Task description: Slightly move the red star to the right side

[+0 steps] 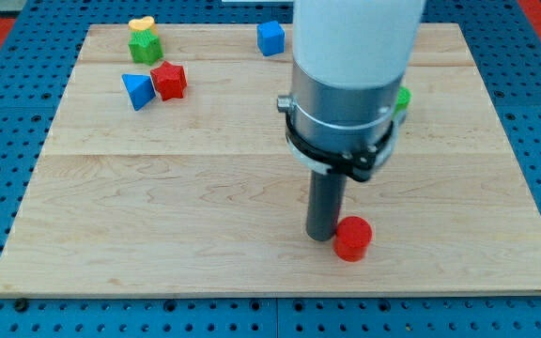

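The red star (169, 80) lies at the board's upper left, touching a blue triangular block (138, 90) on its left. My tip (321, 235) is far from it, near the board's lower middle, right beside a red round block (353, 238) on the tip's right. The arm's wide grey and white body rises above the rod and hides part of the board behind it.
A green star block (145, 46) with a yellow heart block (141, 24) just above it sit at the upper left corner. A blue cube (270, 38) is at the top middle. A green block (403, 98) peeks out right of the arm. The wooden board (158, 216) rests on a blue pegboard.
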You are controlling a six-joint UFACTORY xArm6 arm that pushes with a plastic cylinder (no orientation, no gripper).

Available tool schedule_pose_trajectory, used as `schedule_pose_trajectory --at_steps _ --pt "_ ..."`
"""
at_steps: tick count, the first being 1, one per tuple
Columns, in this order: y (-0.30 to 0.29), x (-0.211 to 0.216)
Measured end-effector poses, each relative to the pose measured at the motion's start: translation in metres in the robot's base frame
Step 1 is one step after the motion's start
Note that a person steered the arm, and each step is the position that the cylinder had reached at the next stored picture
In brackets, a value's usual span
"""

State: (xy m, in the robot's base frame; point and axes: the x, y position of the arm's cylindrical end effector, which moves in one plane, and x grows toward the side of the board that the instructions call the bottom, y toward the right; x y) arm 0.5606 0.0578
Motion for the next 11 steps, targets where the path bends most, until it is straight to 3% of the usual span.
schedule_pose_trajectory --at_steps 1,3,5,6,9,11 --pt "-0.001 0.025" --pt "0.074 0.012" --pt "0.071 -0.011" --pt "0.115 -0.015" --pt "-0.037 -0.125" --pt "-0.057 -0.232"
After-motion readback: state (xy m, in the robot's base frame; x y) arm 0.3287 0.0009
